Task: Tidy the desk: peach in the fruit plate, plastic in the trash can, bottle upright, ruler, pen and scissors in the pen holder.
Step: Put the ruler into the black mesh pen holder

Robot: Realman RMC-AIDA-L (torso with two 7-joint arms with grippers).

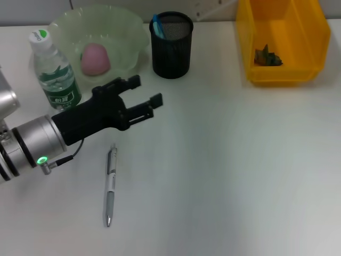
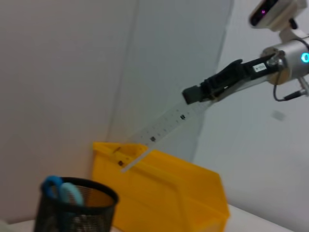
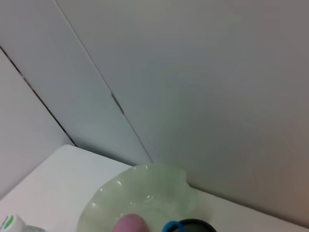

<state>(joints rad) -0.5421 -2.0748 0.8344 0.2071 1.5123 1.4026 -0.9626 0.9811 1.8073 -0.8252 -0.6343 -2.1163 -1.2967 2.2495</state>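
Silver pen [image 1: 110, 185] lying lengthwise, tip toward robot, left gripper [image 1: 145, 96] open beyond

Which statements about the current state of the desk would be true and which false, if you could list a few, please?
1. The peach lies in the fruit plate. True.
2. The pen stands in the pen holder. False: it lies flat on the desk.
3. The bottle lies on its side. False: it stands upright beside the fruit plate.
4. The plastic is in the trash can. True.
5. The right gripper holds the ruler in the air. True.
6. The left gripper grips the pen. False: its fingers are open and empty, away from the pen.
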